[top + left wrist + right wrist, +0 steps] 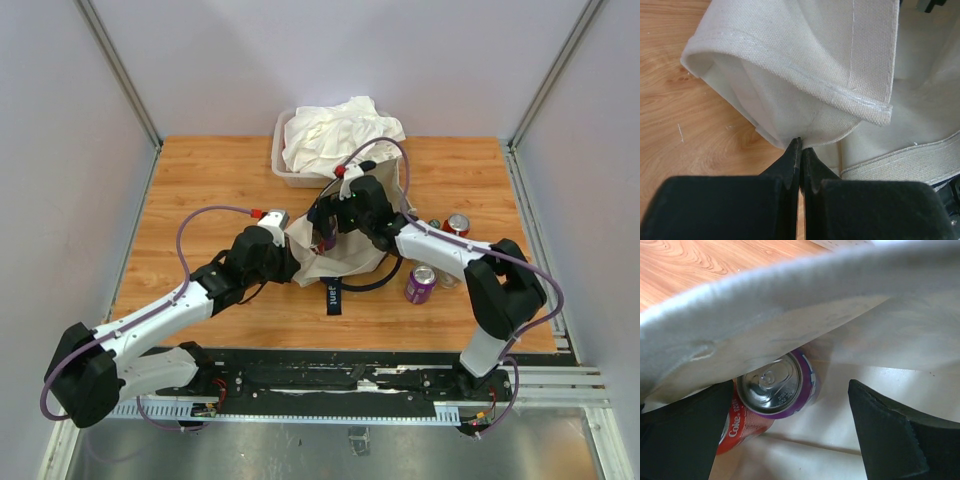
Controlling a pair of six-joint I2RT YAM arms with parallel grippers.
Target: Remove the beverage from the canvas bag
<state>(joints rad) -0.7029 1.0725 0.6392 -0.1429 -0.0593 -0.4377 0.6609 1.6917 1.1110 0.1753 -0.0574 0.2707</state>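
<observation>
Reaching into the canvas bag (352, 260) for a drink is judged to be the step in hand. It is done well if the bag's mouth is held up by the left gripper (800, 147) while the right gripper (790, 392) is driven straight in. That way 1 can is bracketed across its body, and the loose canvas hanging at 12 o'clock is not caught between the fingers. Only 1 can should be closed on. The 2 cans lie touching, so an off-centre approach could trap both or push them deeper.

In the right wrist view, the purple can (776, 387) is seen inside the bag with its top turned to the camera, at 10 o'clock from the middle of the gap. A red Coke can (745, 424) is pressed against it at 7 o'clock, partly hidden by a finger. The right gripper's jaws are spread wide, and nothing is held or touched by them. The left gripper is closed tight on what appears to be a thin fold of the bag's rim, at 8 o'clock of the bag in the top view.
</observation>
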